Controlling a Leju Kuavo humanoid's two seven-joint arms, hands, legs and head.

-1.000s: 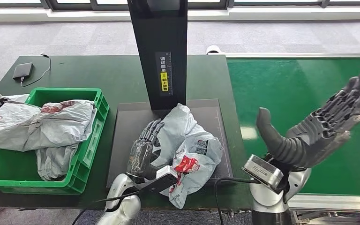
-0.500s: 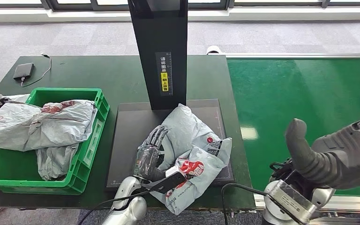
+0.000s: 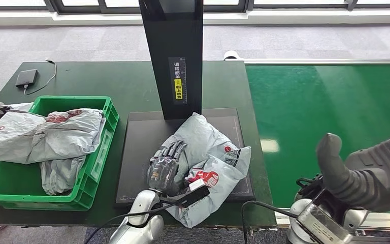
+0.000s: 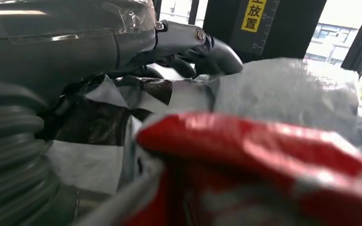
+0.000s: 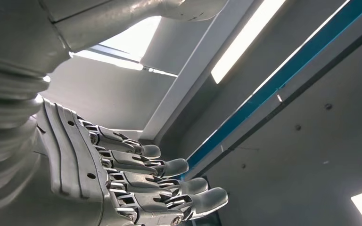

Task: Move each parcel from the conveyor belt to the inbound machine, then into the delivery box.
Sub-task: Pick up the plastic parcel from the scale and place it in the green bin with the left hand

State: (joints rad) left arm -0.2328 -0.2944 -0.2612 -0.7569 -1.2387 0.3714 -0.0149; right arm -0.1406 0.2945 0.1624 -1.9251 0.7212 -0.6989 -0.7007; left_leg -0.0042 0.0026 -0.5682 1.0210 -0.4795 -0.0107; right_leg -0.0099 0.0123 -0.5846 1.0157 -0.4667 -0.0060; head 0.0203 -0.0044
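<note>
A crumpled grey parcel [image 3: 208, 147] with a red and white label lies on the dark plate of the inbound machine [image 3: 137, 137], in front of its black column [image 3: 175, 56]. My left hand [image 3: 165, 165] rests on the parcel's left side with its fingers stretched out flat over the plastic. In the left wrist view the parcel [image 4: 283, 89] bulges close beside the left hand [image 4: 75, 42], its red print blurred in front. My right hand [image 3: 370, 170] is raised at the near edge of the green conveyor belt [image 3: 325, 101], thumb up, fingers apart, holding nothing. The right wrist view has the right hand [image 5: 122, 179] against the ceiling.
A green delivery box [image 3: 94, 173] stands left of the machine with several grey parcels [image 3: 45, 134] piled in it and spilling over its left rim. A black device [image 3: 25, 77] with a cable lies at the table's far left corner.
My left hand has come down onto the parcel, which shifted a little. My right hand has risen a little and moved to the lower right corner.
</note>
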